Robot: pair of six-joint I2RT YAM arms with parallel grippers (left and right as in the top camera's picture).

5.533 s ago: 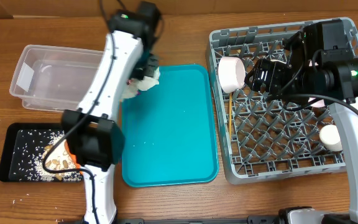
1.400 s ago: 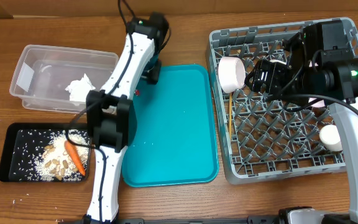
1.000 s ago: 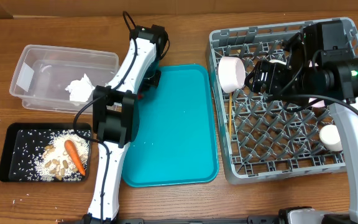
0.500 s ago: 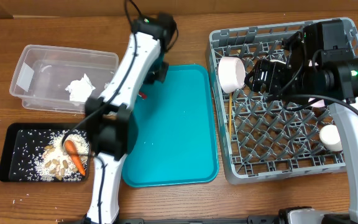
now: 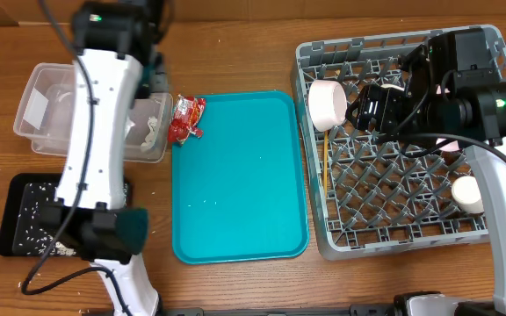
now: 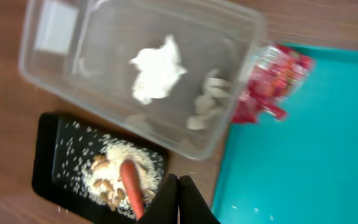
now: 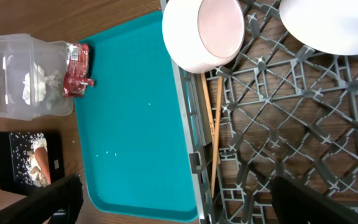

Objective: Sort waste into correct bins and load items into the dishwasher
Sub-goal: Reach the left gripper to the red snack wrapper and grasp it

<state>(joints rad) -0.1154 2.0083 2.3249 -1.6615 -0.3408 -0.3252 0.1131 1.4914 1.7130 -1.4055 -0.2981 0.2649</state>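
Overhead, the black tray (image 5: 16,215) is seen at the near-left corner of the table (image 5: 262,53); the left wrist view shows food scraps (image 6: 107,177) and the carrot piece (image 6: 131,186) in it. Behind it, white paper (image 6: 157,68) is held in the clear tub (image 5: 51,83). The left gripper (image 6: 179,190) is carried above both, jaws pressed together on nothing. The red wrapper (image 5: 185,118) is left unbinned on the far-left corner of the teal tray (image 5: 235,193), just beside the tub's wall. Toward the table's right edge, a cup (image 5: 328,105), chopsticks (image 5: 325,171) and a small bowl (image 5: 466,195) are racked in the dish rack (image 5: 393,202); the right gripper (image 7: 176,186) is held over it, spread wide and empty. Trouble is likeliest at the wrapper: it would only be shoved by jaws lowered unopened, the crinkled foil could be lost from a shallow pinch, and the tub could be knocked askew by a finger set too close.
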